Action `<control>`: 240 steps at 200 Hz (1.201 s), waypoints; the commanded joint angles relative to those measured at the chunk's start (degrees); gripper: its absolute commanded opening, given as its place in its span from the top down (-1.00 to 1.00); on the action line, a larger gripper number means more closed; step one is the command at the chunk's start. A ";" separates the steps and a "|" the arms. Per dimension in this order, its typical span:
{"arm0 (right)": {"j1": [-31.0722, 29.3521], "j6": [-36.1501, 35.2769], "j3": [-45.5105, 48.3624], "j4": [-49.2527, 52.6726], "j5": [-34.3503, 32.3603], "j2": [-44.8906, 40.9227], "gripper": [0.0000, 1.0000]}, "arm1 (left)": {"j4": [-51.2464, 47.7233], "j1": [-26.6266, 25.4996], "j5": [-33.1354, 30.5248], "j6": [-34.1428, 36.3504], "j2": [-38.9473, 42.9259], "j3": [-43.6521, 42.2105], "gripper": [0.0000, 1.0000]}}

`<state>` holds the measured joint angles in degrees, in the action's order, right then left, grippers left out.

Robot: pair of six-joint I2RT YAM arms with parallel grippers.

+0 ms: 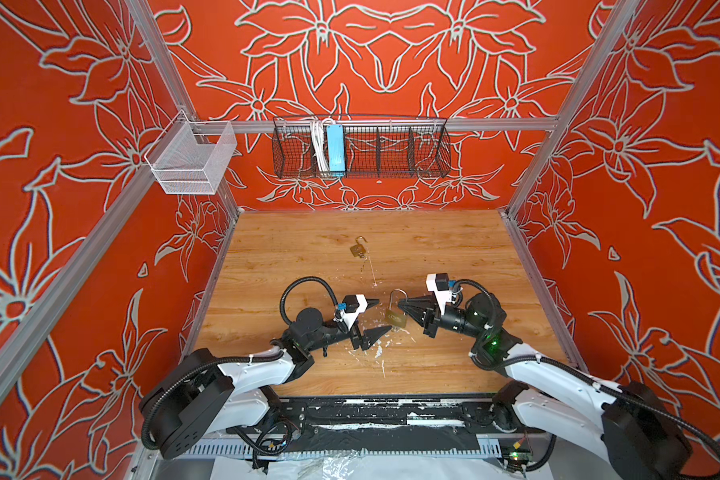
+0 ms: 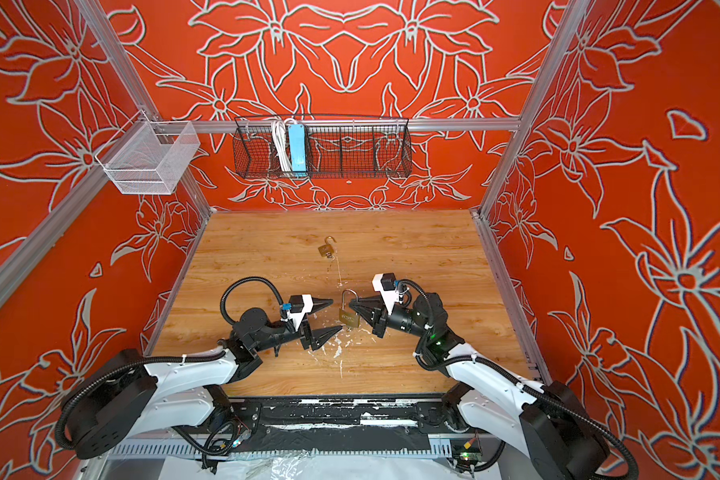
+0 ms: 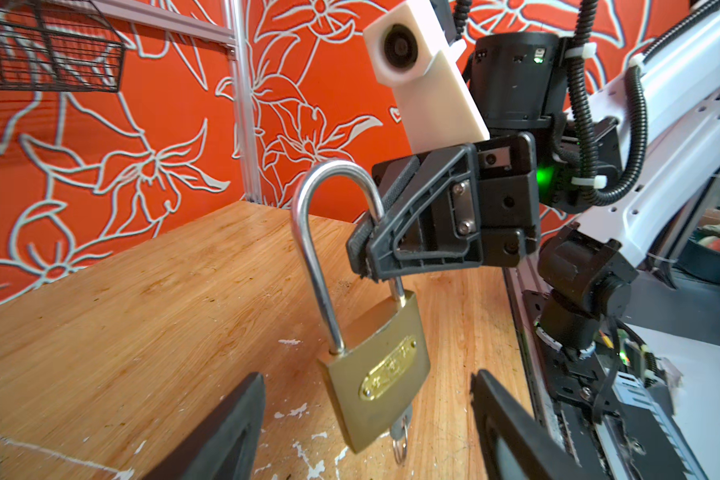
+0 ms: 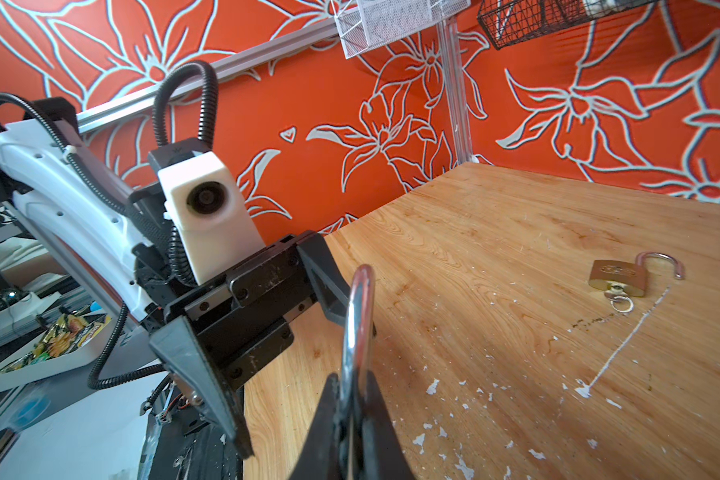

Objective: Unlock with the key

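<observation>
Right tool (image 3: 364, 253) clamps only the shackle (image 3: 314, 270), so the hanging brass padlock (image 3: 375, 374) can swing when the wide-open left tool (image 1: 383, 316) closes, missing the key (image 3: 400, 430) underneath.

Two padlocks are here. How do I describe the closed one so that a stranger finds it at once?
Above the wooden table, toward the robot's side, the right gripper pinches a brass padlock by its shackle. Unlike the smaller padlock lying farther back with its shackle open, this one has a long, closed shackle.
</observation>
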<state>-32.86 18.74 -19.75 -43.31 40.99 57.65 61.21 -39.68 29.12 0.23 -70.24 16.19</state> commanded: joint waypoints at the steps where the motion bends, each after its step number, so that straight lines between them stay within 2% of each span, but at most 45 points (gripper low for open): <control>1: -0.53 0.51 -1.64 -6.28 2.16 -0.53 1.00 | -1.19 0.39 5.03 -0.48 -1.48 2.32 -0.50; 37: -1.30 0.29 -1.73 -6.05 2.51 -1.23 1.00 | 1.33 0.39 5.71 -1.55 -4.19 2.59 -0.43; 72: -1.87 -0.79 -1.92 -4.77 1.81 -1.49 1.00 | -0.51 0.35 10.34 -2.10 -5.98 4.41 -0.35; 113: -2.12 -1.25 -2.22 -4.06 1.38 -1.12 1.00 | 0.58 0.39 12.27 -3.37 -6.90 4.79 -0.27; 143: -2.12 -1.55 -2.24 -3.43 0.77 -1.31 1.00 | -0.70 0.39 15.36 -3.44 -7.26 5.94 -0.09; 167: -2.16 -2.26 -1.97 -2.57 -0.65 -1.84 1.00 | -3.35 0.39 17.91 -3.20 -7.56 7.49 0.15; 221: -2.13 -2.91 -2.14 -1.21 -1.82 -2.25 1.00 | -6.19 0.35 17.61 -2.87 -6.69 8.33 0.46; 240: -2.21 -3.18 -2.05 -0.81 -2.64 -2.58 1.00 | -6.43 0.39 17.39 -2.82 -6.58 8.42 0.65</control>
<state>-35.00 16.69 -19.75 -41.12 41.12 56.77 55.35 -38.96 43.90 -3.75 -77.54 23.66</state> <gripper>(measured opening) 0.097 0.225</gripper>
